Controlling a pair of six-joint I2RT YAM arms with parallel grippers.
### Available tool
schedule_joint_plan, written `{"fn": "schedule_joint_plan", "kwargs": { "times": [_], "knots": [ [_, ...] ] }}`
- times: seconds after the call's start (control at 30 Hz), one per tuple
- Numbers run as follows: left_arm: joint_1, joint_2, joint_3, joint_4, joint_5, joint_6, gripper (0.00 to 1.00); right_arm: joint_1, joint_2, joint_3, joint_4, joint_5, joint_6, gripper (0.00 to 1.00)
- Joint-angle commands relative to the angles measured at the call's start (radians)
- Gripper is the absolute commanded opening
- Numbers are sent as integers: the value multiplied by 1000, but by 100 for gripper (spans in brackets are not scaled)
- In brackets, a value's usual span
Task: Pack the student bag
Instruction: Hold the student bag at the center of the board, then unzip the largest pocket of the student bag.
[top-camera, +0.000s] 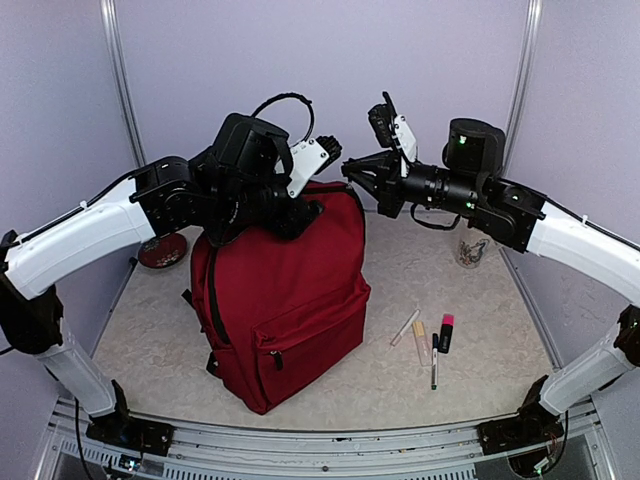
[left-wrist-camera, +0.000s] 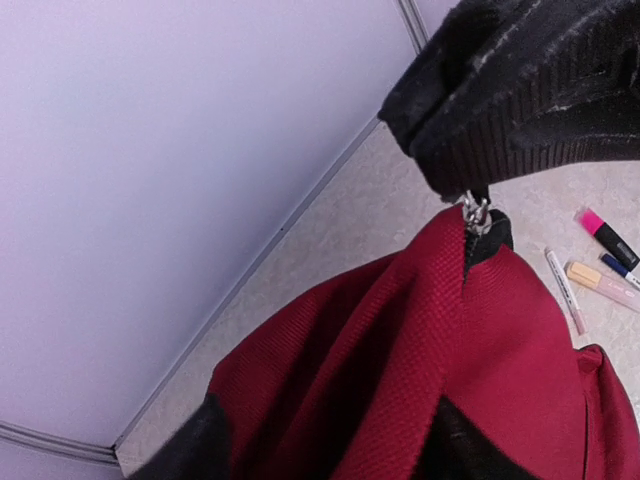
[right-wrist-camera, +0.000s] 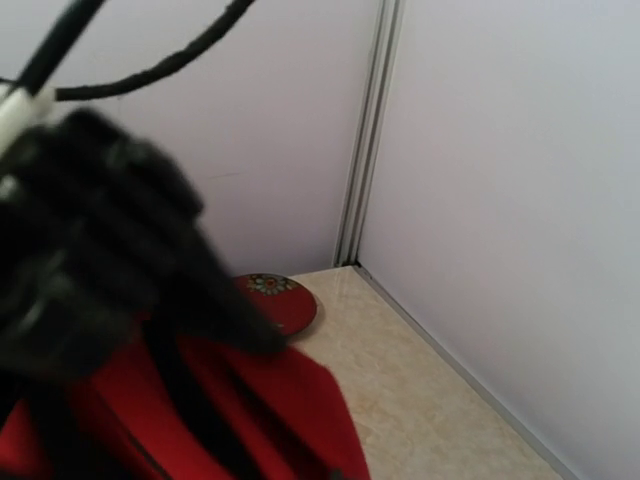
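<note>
Standing upright at the middle of the counter, the student bag is pinched by its zipper pull in the closed right end effector, the left end effector is partly open, and markers toward the right edge lie unpacked, so packing is judged barely begun.

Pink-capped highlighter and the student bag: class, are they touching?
Apart. The top external view shows the pink-capped highlighter lying on the table right of the student bag, bare tabletop plainly between them.
</note>
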Motion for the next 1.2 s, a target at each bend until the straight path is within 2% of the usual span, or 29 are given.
{"fn": "schedule_joint_plan", "kwargs": {
  "times": [0.0,0.03,0.07,0.17,0.4,0.53,0.8,0.97,1.17],
  "knots": [
    [-2,-36,-43,35,21,17,21,8,-36,10,45,36,-3,0],
    [-1,-52,-59,50,32,9,1,8,-41,3,46,52,-5,0],
    [1,-73,-77,67,50,0,0,4,-47,-2,45,72,-7,0],
    [3,-149,-134,119,128,-16,0,-28,-70,-57,63,107,16,0],
    [62,-303,-237,179,275,-44,0,-204,-131,-358,227,64,223,0],
    [78,-350,-249,189,281,-50,0,-233,-138,-517,335,47,331,0],
    [115,-387,-247,219,288,-87,0,-235,1,-719,510,-23,492,0],
    [117,-388,-247,215,287,-101,0,-228,60,-739,549,-38,514,0],
    [118,-386,-250,213,269,-123,0,-226,39,-728,477,-29,466,0]
  ]
}}
